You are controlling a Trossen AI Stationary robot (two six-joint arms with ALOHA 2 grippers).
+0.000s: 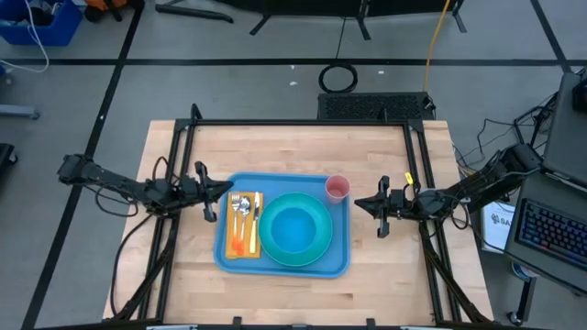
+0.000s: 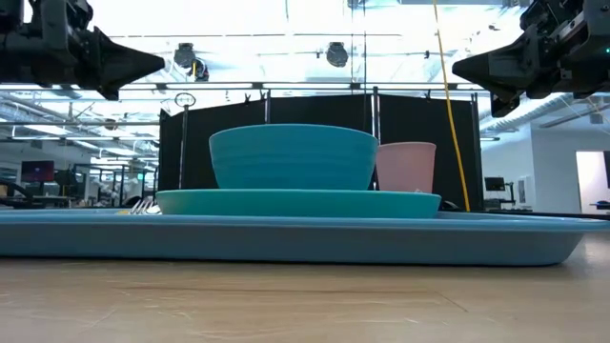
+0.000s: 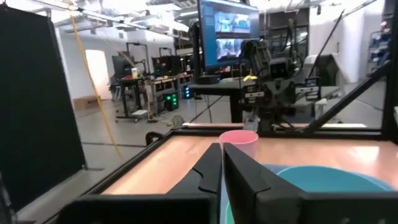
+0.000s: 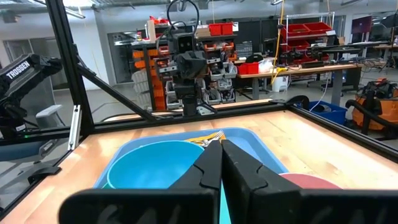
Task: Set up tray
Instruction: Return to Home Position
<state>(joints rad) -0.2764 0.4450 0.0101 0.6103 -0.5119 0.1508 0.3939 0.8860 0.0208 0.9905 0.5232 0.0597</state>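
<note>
The light-blue tray (image 1: 282, 264) lies flat in the middle of the table. On it sits a round turquoise plate (image 1: 316, 247) with a blue bowl (image 1: 292, 229) on top. A pink cup (image 1: 337, 189) stands upright at the tray's far right corner. Cutlery (image 1: 244, 213) lies on an orange napkin (image 1: 240, 246) at the tray's left side. My left gripper (image 1: 229, 189) hovers shut over the tray's far left corner. My right gripper (image 1: 358, 203) hovers shut just right of the tray, near the cup. Both are raised above the table, as the low view shows.
A black metal frame (image 1: 303, 122) borders the table's far, left and right sides. Bare wooden table top (image 1: 275, 151) stretches beyond the tray, and more (image 1: 275, 293) lies in front of it. A keyboard (image 1: 550, 234) and a screen stand off the table's right side.
</note>
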